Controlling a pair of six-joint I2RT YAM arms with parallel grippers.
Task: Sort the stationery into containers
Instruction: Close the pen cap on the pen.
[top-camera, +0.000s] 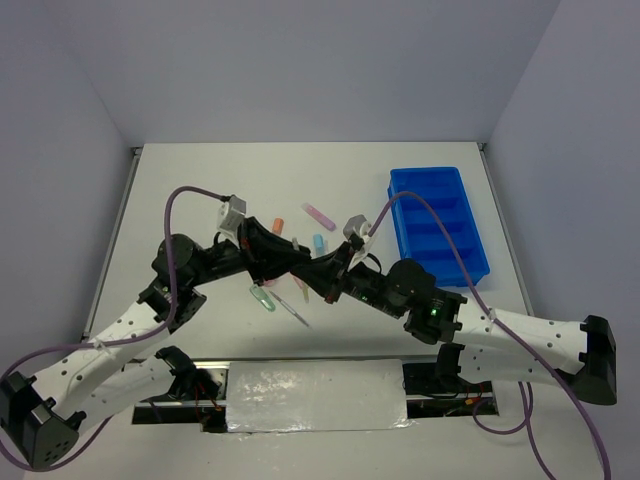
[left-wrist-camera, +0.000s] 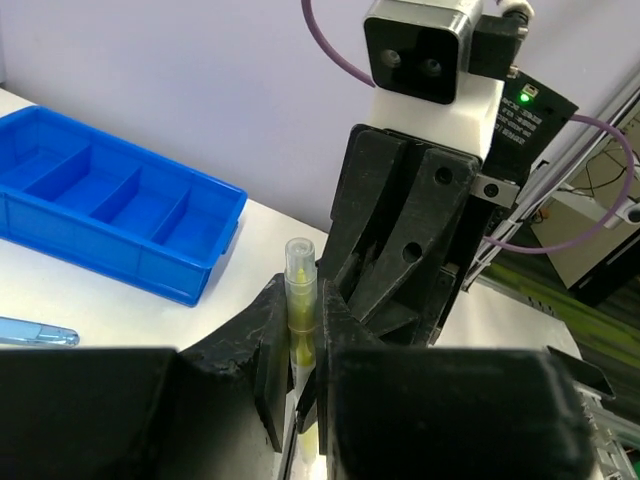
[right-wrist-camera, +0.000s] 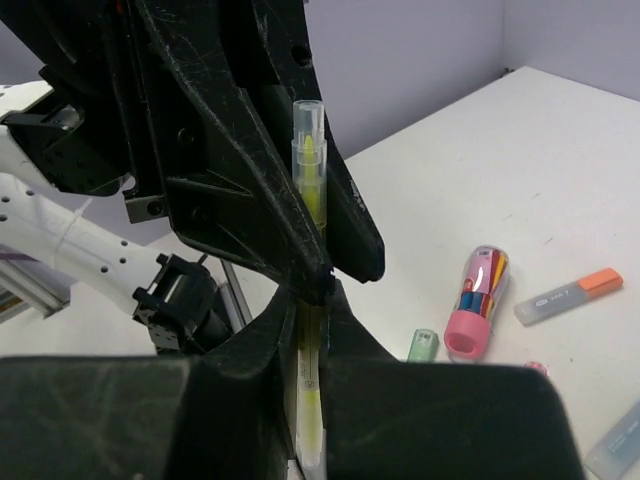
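The yellow pen (left-wrist-camera: 299, 300) is up in the air above the middle of the worktop (top-camera: 200, 180), between the two arms, and it does not touch the surface; in both wrist views it sits in the narrow slot between the fingers. The left gripper (left-wrist-camera: 300, 360) has its fingers almost fully closed on the upper part of the barrel, and the right gripper (right-wrist-camera: 312, 325) is closed on the same pen in the same way, so I judge that both have hold of it at once; the clear cap stands free above the fingers. The pen looks thin, stiff and very light, so weight is no problem; its plastic looks smooth and round, so I think it can turn or slide along its length if the squeeze is weak. The best place to hold it seems to be the middle of the barrel, across its width, and not the clear cap, which may pull off. The blue tray (top-camera: 395, 215) with its four compartments is on the right side of the worktop, well apart from the pen. On the worktop lie also a pink marker (top-camera: 318, 212), an orange marker (top-camera: 280, 223), a blue marker (top-camera: 319, 242) and a green marker (top-camera: 262, 298); these are short and thick, so they probably roll less and give the fingers more surface.
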